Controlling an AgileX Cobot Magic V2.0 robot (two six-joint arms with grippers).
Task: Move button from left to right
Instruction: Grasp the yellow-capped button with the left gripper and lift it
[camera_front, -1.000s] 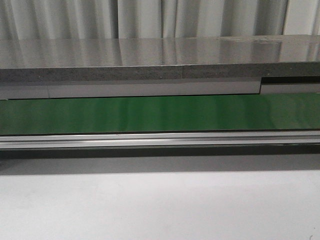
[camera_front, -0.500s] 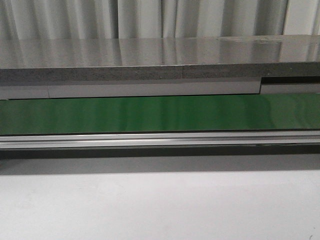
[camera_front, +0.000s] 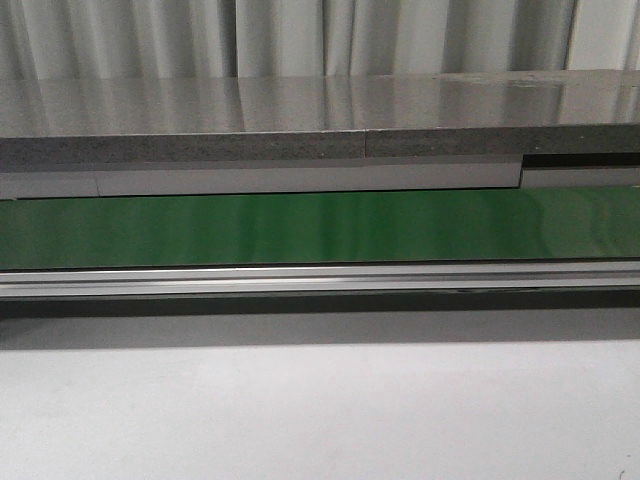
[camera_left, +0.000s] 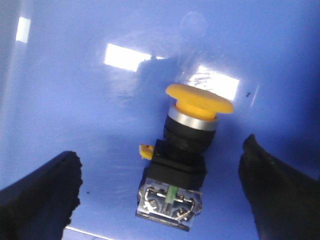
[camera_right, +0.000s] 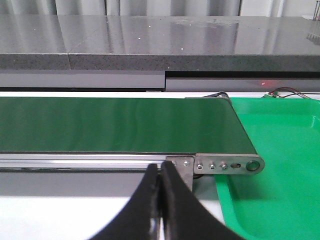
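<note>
— Where's the button (camera_left: 186, 150)?
— Lying on the blue surface (camera_left: 75, 100), centre frame, between the wide-spread left fingers (camera_left: 42, 192), untouched.
— Right fingers (camera_right: 161, 200)?
— Pressed together, empty, lower centre before the green belt (camera_right: 115, 125).

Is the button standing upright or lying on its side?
On its side: the button lies on the blue surface, between the open left gripper fingers.
</note>
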